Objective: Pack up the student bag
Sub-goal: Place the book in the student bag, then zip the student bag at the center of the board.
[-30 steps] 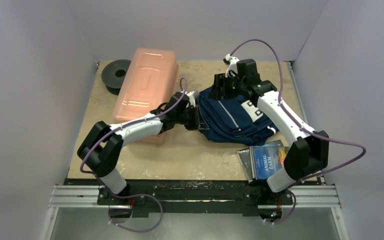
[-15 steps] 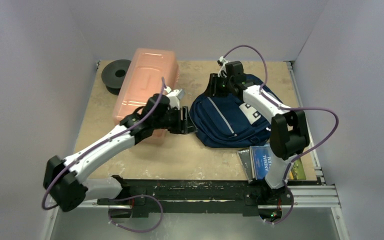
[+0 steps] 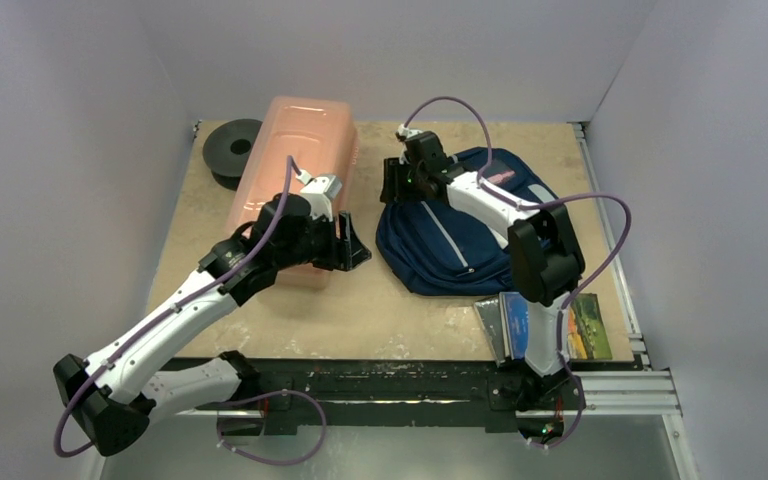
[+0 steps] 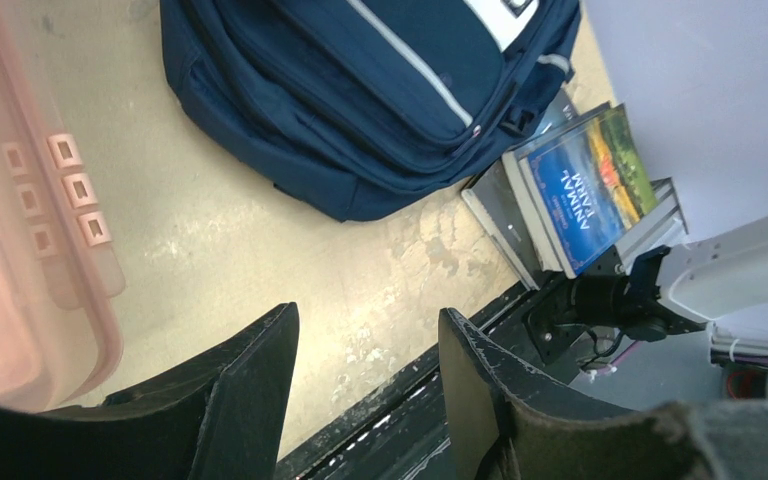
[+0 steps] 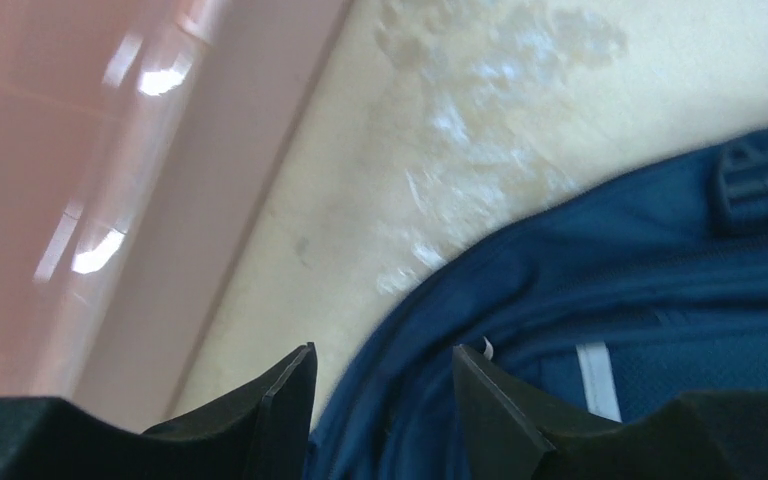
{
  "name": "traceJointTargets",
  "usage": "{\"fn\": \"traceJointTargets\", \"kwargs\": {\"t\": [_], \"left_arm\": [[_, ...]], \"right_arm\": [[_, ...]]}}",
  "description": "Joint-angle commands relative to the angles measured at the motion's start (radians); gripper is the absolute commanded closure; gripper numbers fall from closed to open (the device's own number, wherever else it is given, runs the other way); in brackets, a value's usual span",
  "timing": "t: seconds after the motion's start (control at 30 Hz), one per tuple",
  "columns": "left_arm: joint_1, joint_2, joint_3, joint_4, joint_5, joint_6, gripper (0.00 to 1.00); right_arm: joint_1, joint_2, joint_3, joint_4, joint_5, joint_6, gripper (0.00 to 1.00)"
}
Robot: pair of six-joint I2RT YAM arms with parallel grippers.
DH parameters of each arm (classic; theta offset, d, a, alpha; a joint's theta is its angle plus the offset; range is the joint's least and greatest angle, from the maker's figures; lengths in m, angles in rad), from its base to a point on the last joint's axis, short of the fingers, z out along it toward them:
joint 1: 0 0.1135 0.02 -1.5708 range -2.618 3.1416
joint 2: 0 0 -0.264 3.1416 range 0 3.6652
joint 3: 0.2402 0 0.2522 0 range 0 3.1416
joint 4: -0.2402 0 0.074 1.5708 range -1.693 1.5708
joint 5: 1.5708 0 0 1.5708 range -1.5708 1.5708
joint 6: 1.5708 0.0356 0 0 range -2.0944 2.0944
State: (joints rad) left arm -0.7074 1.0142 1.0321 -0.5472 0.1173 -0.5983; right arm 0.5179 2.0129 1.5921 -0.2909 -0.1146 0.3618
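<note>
On the right half of the table [image 3: 400, 300] the bag [image 3: 460, 240] lies flat, apparently zipped, books [image 3: 525, 318] just beside its near edge. The right gripper [image 3: 391, 183], jaws apart and empty at the bag's far-left rim, could pinch loose fabric rather than a zip pull and drag the bag against the box [image 3: 290, 165]. The left gripper [image 3: 352, 243], likewise apart and empty, hovers between box and bag, arm stretched forward.

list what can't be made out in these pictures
- Books: top view, the right arm covers the middle of the stack, count unclear.
- Backpack zips: top view, too small and crossed by that arm to tell open or closed.
- Pink box: right wrist view, blurred and cut off by the edge; contents unseen.
</note>
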Motion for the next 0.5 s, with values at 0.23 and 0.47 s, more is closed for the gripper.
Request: {"fn": "traceJointTargets", "kwargs": {"t": [0.23,0.47], "left_arm": [[0.005,0.124,0.093,0.095,0.029,-0.017,0.48],[0.005,0.122,0.098,0.090,0.037,-0.023,0.49]], "right_arm": [[0.074,-0.280,-0.283,-0.070,0.408,-0.316,0.25],[0.156,-0.259,-0.335,-0.054,0.422,-0.324,0.19]]}}
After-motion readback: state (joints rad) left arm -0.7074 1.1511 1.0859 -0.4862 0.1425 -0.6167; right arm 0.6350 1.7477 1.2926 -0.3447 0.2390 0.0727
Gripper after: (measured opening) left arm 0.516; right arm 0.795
